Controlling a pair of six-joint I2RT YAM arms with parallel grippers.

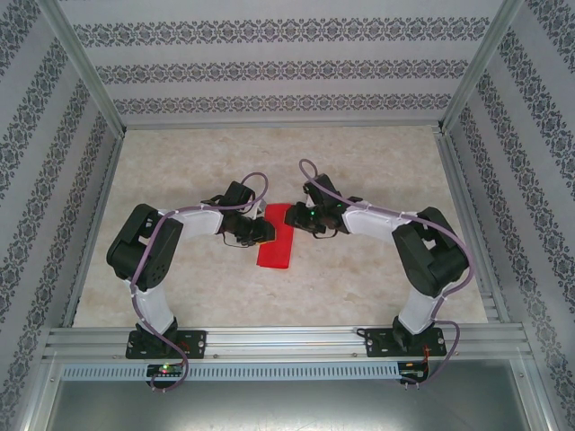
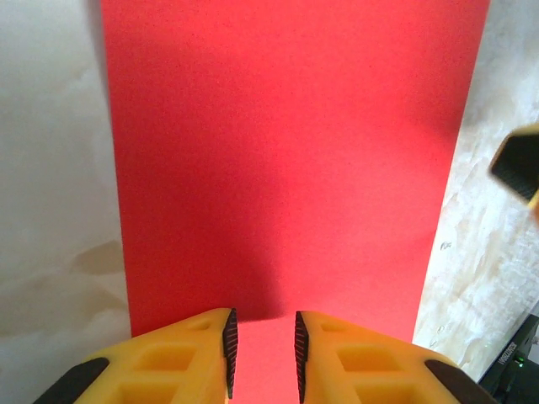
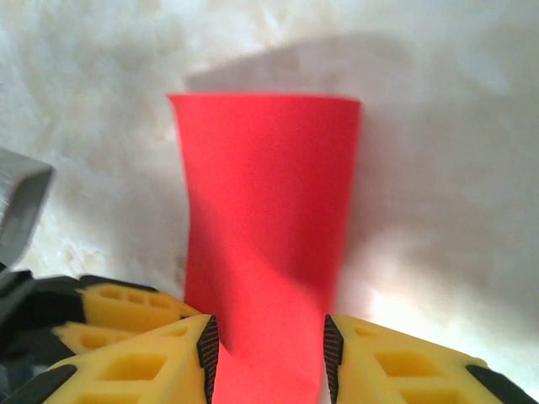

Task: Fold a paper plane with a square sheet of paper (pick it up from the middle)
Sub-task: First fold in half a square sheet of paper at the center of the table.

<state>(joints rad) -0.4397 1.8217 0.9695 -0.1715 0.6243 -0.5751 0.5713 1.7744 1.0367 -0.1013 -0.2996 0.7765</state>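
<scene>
Square sheet of paper (image 1: 276, 241) is a narrow folded strip, lying on the table (image 1: 180, 171) mid-workspace, right between my two arms. My left gripper (image 2: 262, 332) is low over it with just a slit between the jaws and nothing pinched. My guess is it's pinning the strip so it can't slide. My right gripper (image 3: 267, 341) is slack, jaws apart astride the strip's end. I can't tell if the pads touch its edges. Likely lining up the next crease.

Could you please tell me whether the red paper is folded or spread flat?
Folded: the paper is a narrow strip, far longer than wide, not a square.
</scene>
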